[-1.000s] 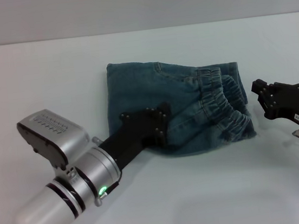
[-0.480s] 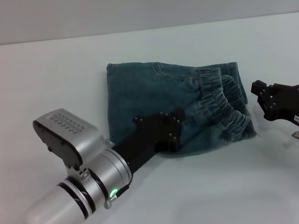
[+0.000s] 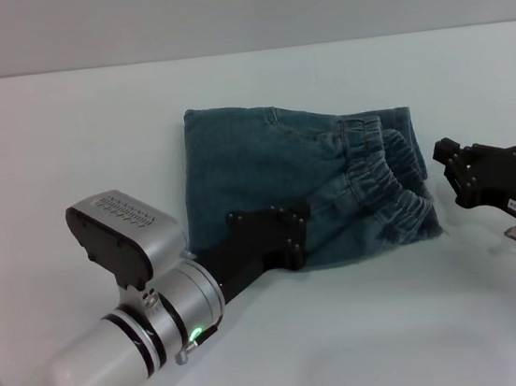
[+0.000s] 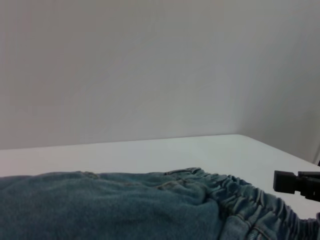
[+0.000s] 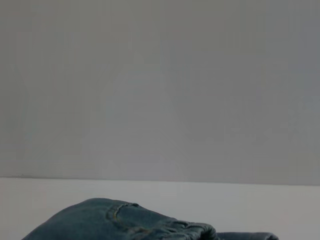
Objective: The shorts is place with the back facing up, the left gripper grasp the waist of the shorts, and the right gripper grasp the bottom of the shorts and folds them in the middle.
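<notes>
Shorts [image 3: 304, 183] lie folded on the white table [image 3: 66, 160], a compact blue denim bundle near the middle of the head view, the fold along their left edge and the ruffled elastic waist [image 3: 391, 186] on top at the right side. The left gripper [image 3: 282, 237], black on a white and silver arm with a green light, reaches in from the lower left and sits over the near edge of the denim; whether its fingers are open or closed cannot be told from here. The right gripper [image 3: 448, 165] hovers just beside the waist end of the bundle, apart from the cloth, holding nothing; its fingers are shut.

From the left wrist, the denim [image 4: 110, 205] fills the foreground, the gathered waistband [image 4: 250, 200] running off to one side, and the other arm's black tip [image 4: 295, 182] shows beyond it. From the right wrist, only a rounded hump of folded denim [image 5: 130, 220] rises above the table, against a plain grey wall [image 5: 160, 85].
</notes>
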